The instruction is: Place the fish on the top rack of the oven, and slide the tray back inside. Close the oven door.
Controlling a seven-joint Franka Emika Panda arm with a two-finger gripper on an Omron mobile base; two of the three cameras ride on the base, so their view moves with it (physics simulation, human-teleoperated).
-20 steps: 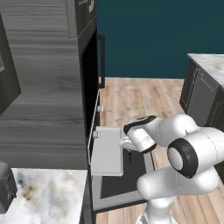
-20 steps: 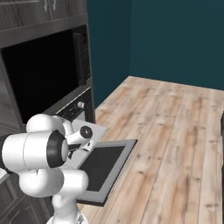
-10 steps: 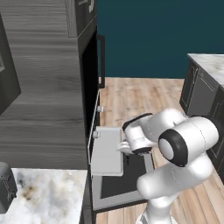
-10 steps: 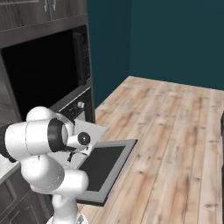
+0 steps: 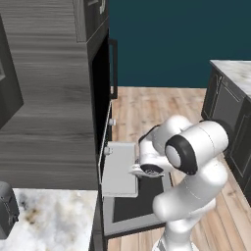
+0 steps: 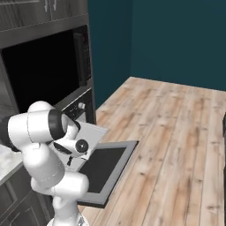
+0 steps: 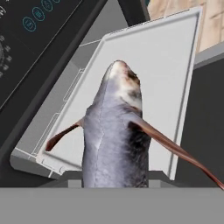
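Observation:
The fish, dark grey with a silvery sheen and reddish fins, stands close in the hand view with its head pointing away, over the near edge of the tray. My gripper is shut on the fish, which hides the fingertips. The light grey tray is pulled out of the black oven and rests above the open oven door. From the right base view, the tray lies beside my hand, above the lowered door with its dark glass.
The oven's control panel with knobs lies left of the tray. A marble counter with a toaster sits at lower left. A dark island cabinet stands to the right. Wooden floor stretches beyond the door.
My hand has dropped a little and come closer over the tray's edge with the fish, while the elbow has swung round. Tray and door have stayed put.

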